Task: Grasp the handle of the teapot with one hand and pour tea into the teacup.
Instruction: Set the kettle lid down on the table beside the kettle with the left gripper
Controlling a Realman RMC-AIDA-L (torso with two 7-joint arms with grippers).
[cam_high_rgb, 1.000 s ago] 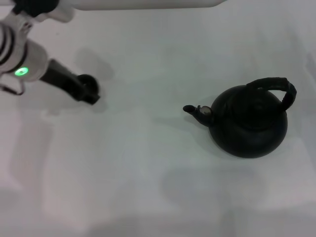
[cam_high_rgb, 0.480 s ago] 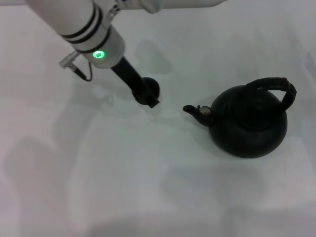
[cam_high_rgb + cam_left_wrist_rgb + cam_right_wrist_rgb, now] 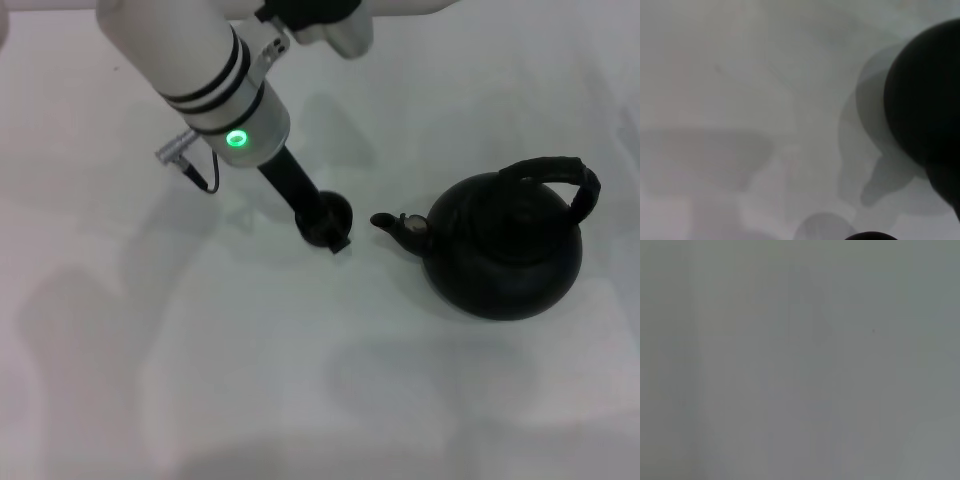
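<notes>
The matte black teapot (image 3: 505, 255) stands on the white table at the right of the head view, its spout (image 3: 395, 226) pointing left and its ribbed black handle (image 3: 560, 172) arching over the top. My left gripper (image 3: 325, 230) is shut on the small dark teacup (image 3: 337, 212) and holds it low over the table, just left of the spout, with a small gap between them. The teapot's round body also shows in the left wrist view (image 3: 925, 95). My right gripper is out of view; its wrist view shows only bare grey surface.
The white table (image 3: 250, 380) stretches in front of the teapot and the cup. My left arm (image 3: 215, 75) reaches in from the upper left, with a green light on its wrist.
My left gripper has carried the teacup from the far left to the right and a little nearer, up to the teapot's spout. The teapot has not moved.
</notes>
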